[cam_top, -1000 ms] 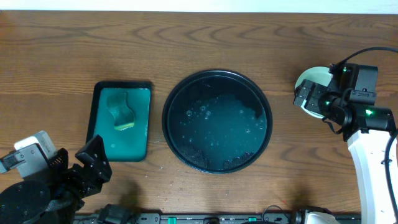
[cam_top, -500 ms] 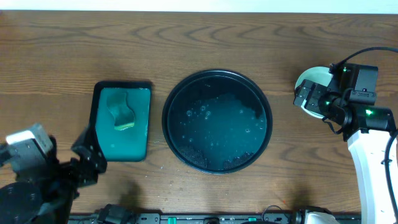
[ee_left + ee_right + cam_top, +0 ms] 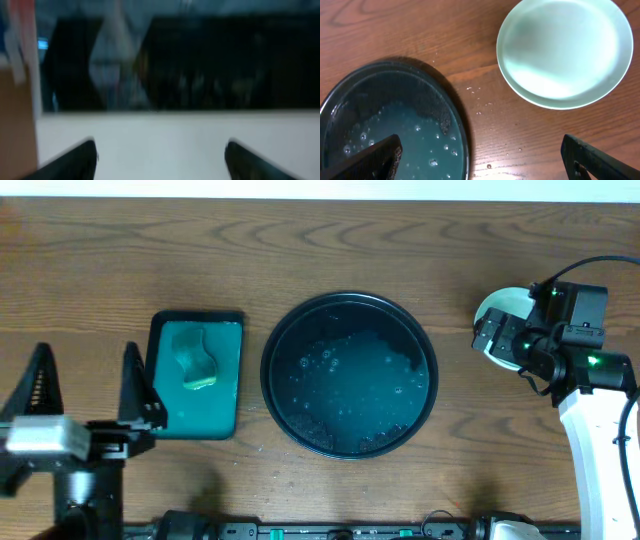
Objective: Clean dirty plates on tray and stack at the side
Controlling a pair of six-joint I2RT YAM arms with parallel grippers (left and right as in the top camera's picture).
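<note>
As the right gripper (image 3: 480, 142) hangs empty, jaws spread apart, the stacked plates (image 3: 565, 50) lie just ahead, the tray (image 3: 445, 100) alongside.

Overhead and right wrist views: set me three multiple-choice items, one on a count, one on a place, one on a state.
1. How many plates lie on the tray? A none; B two; C three.
2. Where are the plates? A on the table, right of the tray; B left of the tray; C at the table's near edge.
3. How is the right gripper? A shut on a plate; B open; C shut, empty.
Key: 1 A, only bubbly water there; 2 A, stacked beneath the right gripper; 3 B, fingers wide apart.
</note>
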